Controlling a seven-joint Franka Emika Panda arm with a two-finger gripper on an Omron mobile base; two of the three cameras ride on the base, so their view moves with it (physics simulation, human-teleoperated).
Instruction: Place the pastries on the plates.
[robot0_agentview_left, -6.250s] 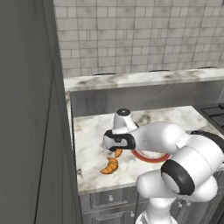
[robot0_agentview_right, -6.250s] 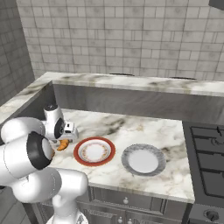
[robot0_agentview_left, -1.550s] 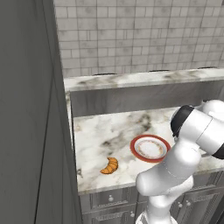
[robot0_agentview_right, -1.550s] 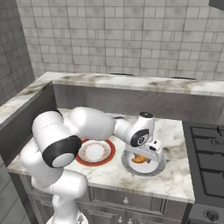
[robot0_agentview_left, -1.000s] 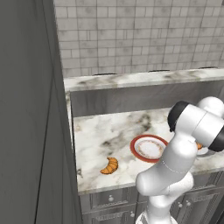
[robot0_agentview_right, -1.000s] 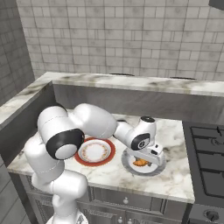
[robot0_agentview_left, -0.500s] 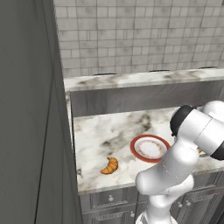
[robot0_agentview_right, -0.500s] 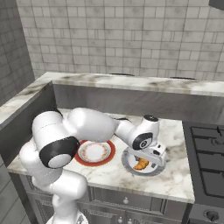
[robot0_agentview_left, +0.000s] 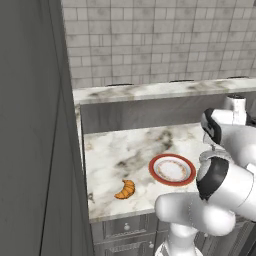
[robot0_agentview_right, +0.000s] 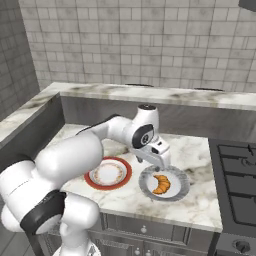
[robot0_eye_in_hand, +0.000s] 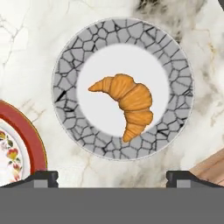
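Observation:
One golden croissant (robot0_eye_in_hand: 126, 103) lies in the middle of the grey-blue plate (robot0_eye_in_hand: 175, 61), also seen as the croissant (robot0_agentview_right: 161, 184) on that plate (robot0_agentview_right: 180, 181) at the counter's right. My gripper (robot0_agentview_right: 156, 161) hangs open a little above the plate's left rim, apart from the pastry; its fingertips (robot0_eye_in_hand: 43, 177) stand wide at the bottom of the hand view. The second croissant (robot0_agentview_left: 125, 189) rests on the bare marble near the front left. The red-rimmed plate (robot0_agentview_left: 172, 169) (robot0_agentview_right: 108, 173) holds nothing.
A stove (robot0_agentview_right: 235, 165) borders the counter on the right. A raised marble ledge (robot0_agentview_right: 150, 92) runs along the back and a tall dark wall (robot0_agentview_left: 35, 125) closes the left side. A wooden corner (robot0_eye_in_hand: 212, 168) shows beside the grey plate.
My gripper has let go of the croissant, which now lies free on the grey-blue plate. The hand has lifted up and back from it. The other croissant has not moved.

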